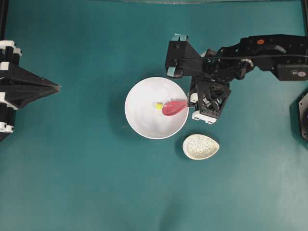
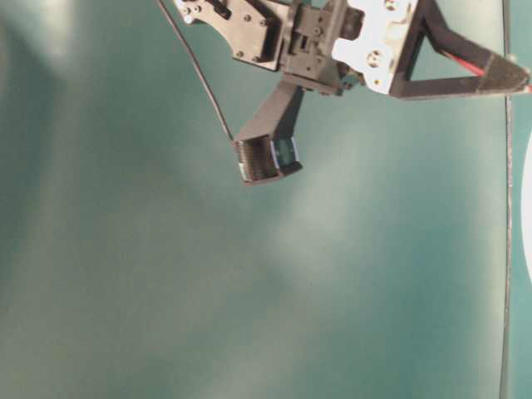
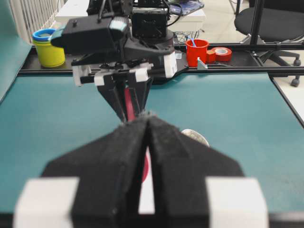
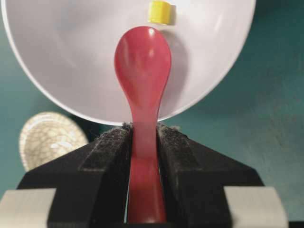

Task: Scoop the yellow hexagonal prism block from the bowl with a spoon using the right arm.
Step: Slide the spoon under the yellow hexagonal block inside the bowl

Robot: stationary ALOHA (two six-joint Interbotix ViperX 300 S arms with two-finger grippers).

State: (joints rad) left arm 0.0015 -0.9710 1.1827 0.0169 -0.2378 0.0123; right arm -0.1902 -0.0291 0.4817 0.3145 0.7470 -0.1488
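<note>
Teal mat covered table; office chair & red cup behind. R gripper clamped spoon over bowl, yellow block inside. L gripper closed, empty.

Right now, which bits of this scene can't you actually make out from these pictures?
- Yellow block: right wrist view's top edge crops it; overhead, too small to count sides.
- Whether the spoon touches the bowl: undecidable.
- Bowl in left wrist view: left gripper hides it.
- Speckled dish: right gripper covers part.
</note>
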